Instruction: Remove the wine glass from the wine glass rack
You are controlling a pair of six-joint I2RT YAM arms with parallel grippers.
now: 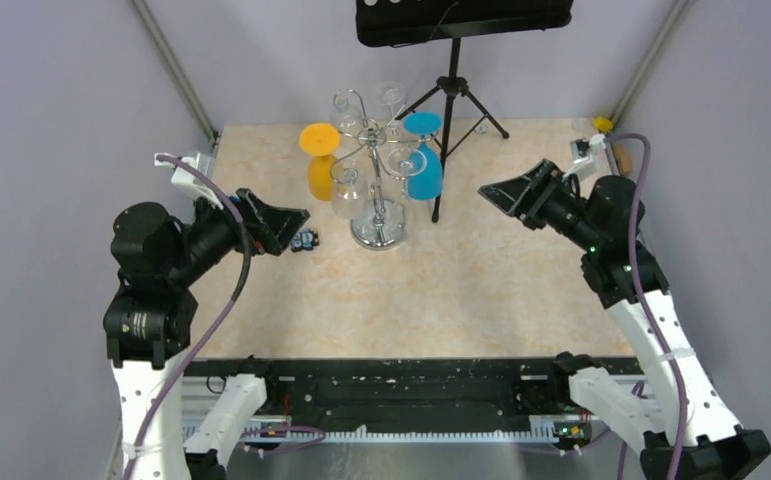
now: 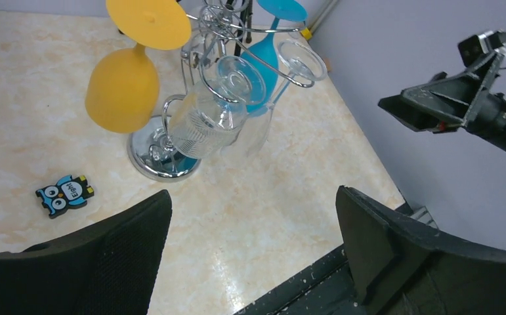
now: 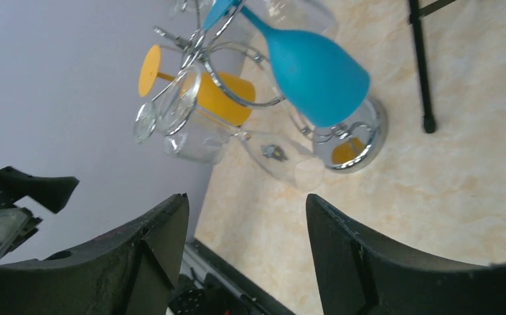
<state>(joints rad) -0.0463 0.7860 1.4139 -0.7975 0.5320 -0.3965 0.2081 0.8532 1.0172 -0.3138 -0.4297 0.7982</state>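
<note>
The wine glass rack [image 1: 377, 233] stands in the upper middle of the top view. Its round chrome base sits on the desk [image 1: 481, 290], well in from every edge. Wine glasses hang upside down, foot up, from its curled wire arms. A yellow wine glass [image 1: 319, 172] is on the left and a blue wine glass [image 1: 425, 172] on the right. A ribbed clear wine glass [image 1: 349, 196] hangs at the lower left, over the base, and a smooth clear wine glass [image 1: 402, 160] hangs just left of the blue one. More clear feet show at the top of the rack, but how many glasses they belong to is hard to tell. The bowls hang above the desk, crowded close to one another.

Just right of the rack, the black tripod stand [image 1: 450, 110] sets one leg tip down near the blue wine glass, which narrows the room on that side. A small owl-printed block [image 1: 305, 240] lies on the desk left of the base, between it and the left gripper [image 1: 296, 230].

The left gripper hovers at centre left of the top view, jaws spread wide with nothing in them. Its wrist view shows the ribbed clear wine glass in the upper middle, beyond the gap. The right gripper [image 1: 496, 203] hovers at centre right, partly open and empty, well apart from the blue wine glass. Bare desk fills the middle of the top view down to the black rail [image 1: 401, 385] at the lower edge. The grey walls [image 1: 61, 100] close in the left and right sides.
</note>
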